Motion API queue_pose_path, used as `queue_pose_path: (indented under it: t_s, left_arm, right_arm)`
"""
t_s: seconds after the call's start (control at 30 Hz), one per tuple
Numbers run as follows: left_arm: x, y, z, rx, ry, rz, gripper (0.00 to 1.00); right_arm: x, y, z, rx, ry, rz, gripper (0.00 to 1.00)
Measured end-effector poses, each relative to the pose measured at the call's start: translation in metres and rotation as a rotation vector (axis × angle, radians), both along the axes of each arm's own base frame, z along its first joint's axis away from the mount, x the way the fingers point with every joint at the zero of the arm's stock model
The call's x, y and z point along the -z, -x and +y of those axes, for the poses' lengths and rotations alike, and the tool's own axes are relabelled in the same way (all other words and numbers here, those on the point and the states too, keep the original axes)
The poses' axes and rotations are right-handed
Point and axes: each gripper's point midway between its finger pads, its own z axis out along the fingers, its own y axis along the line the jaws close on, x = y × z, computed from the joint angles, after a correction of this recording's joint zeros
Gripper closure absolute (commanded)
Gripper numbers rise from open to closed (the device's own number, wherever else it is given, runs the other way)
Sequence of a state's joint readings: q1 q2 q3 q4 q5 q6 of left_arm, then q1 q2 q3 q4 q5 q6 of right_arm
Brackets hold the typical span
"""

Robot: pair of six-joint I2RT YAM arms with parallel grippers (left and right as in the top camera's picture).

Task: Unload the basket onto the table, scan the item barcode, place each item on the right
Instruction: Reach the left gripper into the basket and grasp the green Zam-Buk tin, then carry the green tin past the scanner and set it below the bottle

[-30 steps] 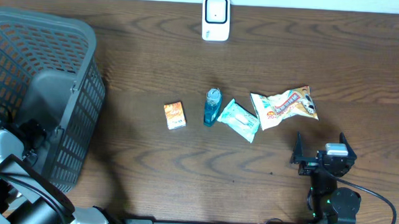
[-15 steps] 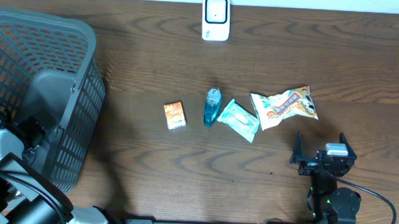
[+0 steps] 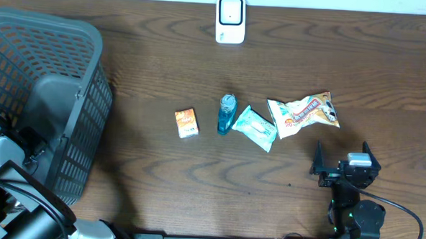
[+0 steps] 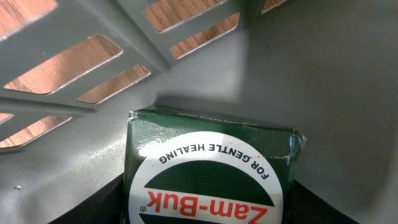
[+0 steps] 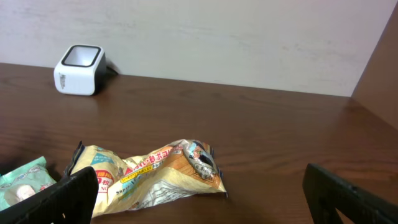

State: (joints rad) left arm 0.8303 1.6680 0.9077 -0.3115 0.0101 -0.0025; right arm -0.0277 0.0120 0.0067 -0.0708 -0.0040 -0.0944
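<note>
Four loose goods lie ahead of the right gripper (image 3: 342,151), whose jaws stand wide apart over bare table with nothing between them: a crinkled yellow snack bag (image 3: 303,113) nearest, then a mint-green packet (image 3: 256,127), a small blue bottle (image 3: 227,113) and a small orange carton (image 3: 187,123). The white box-shaped barcode scanner (image 3: 230,19) sits well beyond them. The left gripper (image 4: 208,200) is down inside the grey slatted plastic basket (image 3: 91,107), and a dark green Zam-Buk box (image 4: 211,174) lies on the basket floor directly between its jaws, one finger just beside each edge. Whether they press on it I cannot tell. By my reading the job is barely begun. The box has yet to be lifted out, carried to the scanner and turned until its barcode, unseen here, faces the window.
</note>
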Motion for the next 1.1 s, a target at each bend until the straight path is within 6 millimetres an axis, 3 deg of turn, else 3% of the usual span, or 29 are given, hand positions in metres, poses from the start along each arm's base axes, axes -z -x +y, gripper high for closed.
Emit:
queue_pose_path:
  t_s: [0.3,0.43,0.57,0.73,0.83,0.93,1.0,1.1]
  left_arm:
    - [-0.006,0.005,-0.005,-0.025,0.014,0.001,0.44]
    - [-0.035,0.002,-0.003,-0.061,-0.029,-0.071,0.44]
    - [-0.088,-0.011,-0.006,-0.075,-0.083,-0.247,0.44]
    - [-0.159,-0.030,-0.025,-0.040,-0.104,-0.520,0.43]
    - [-0.221,-0.042,-0.046,0.021,-0.115,-0.756,0.43]
    - [-0.285,-0.050,-0.080,0.128,-0.120,-0.979,0.43]
    - [-0.328,-0.054,-0.118,0.243,-0.095,-1.128,0.43]
    - [-0.371,-0.055,-0.176,0.412,-0.027,-1.275,0.43]
  right_arm:
    - [0.000,0.000,0.000,0.000,0.000,0.000,0.01]
    - [0.000,0.000,0.000,0.000,0.000,0.000,0.01]
    - [0.000,0.000,0.000,0.000,0.000,0.000,0.01]
    - [0.000,0.000,0.000,0.000,0.000,0.000,0.01]
    - [0.000,0.000,0.000,0.000,0.000,0.000,0.01]
    - [0.000,0.000,0.000,0.000,0.000,0.000,0.01]
    - [0.000,0.000,0.000,0.000,0.000,0.000,0.01]
    - [0.000,0.000,0.000,0.000,0.000,0.000,0.01]
